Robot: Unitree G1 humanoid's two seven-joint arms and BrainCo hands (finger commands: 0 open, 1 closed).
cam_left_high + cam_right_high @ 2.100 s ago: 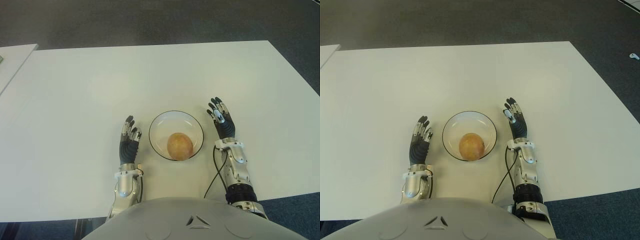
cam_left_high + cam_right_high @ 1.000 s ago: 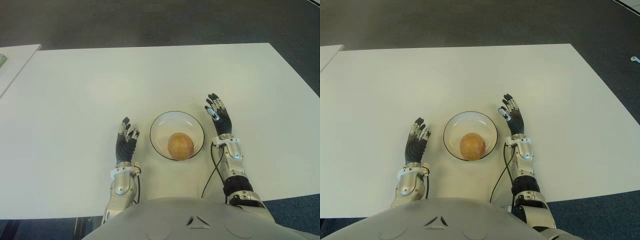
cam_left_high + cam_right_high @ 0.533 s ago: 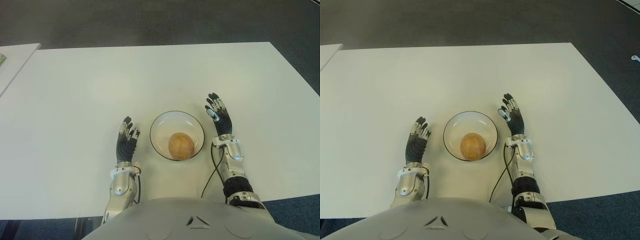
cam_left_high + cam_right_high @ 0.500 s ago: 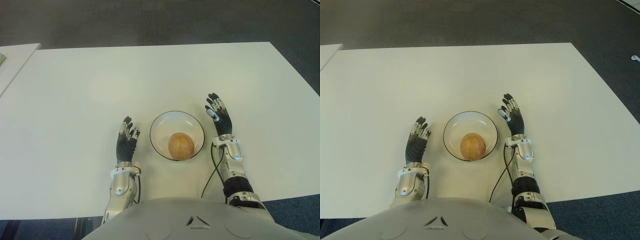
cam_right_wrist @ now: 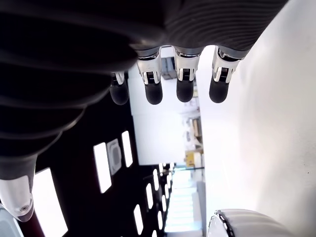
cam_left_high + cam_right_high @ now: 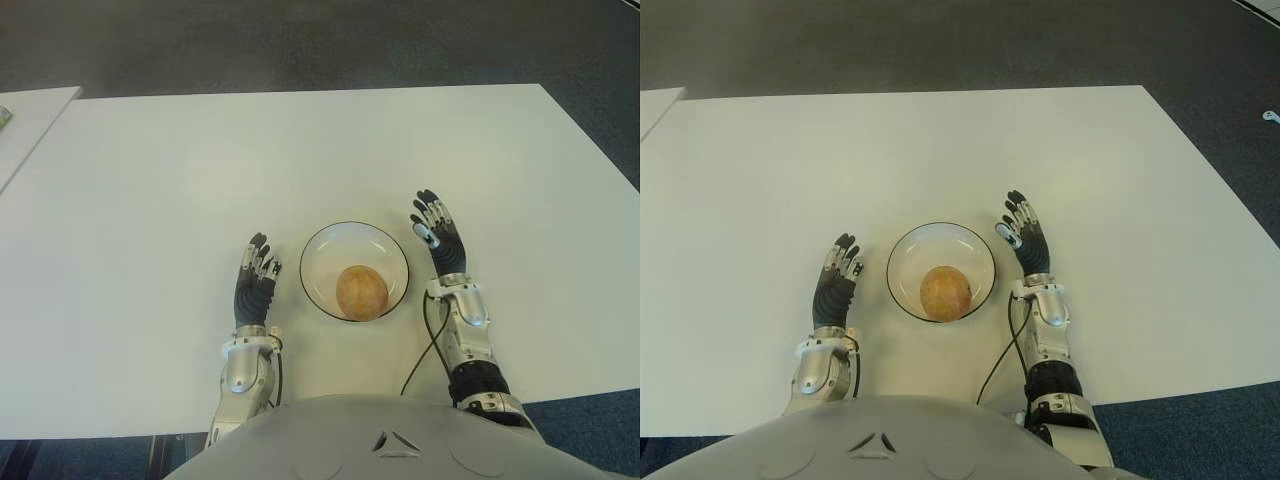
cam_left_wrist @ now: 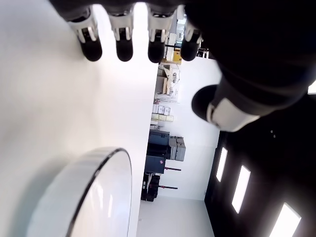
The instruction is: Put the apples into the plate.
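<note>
One yellowish-orange apple [image 6: 361, 291] lies inside the white plate [image 6: 322, 248] with a thin dark rim, near the table's front middle. My left hand [image 6: 255, 277] shows just left of the plate, fingers stretched out and holding nothing. My right hand [image 6: 437, 235] shows just right of the plate, fingers [image 5: 153, 92] straight, also holding nothing. The left wrist view catches the plate's rim [image 7: 121, 163] close to that hand's fingers [image 7: 124, 49]. The right wrist view shows a bit of the plate's rim [image 5: 232, 217].
The white table [image 6: 300, 160] spreads wide behind the plate and to both sides. A second white surface [image 6: 25, 120] adjoins it at the far left. Dark floor [image 6: 320, 40] lies beyond the table's back edge. A black cable [image 6: 418, 350] runs along my right forearm.
Both hands have stayed almost in place; the apple and plate have not moved.
</note>
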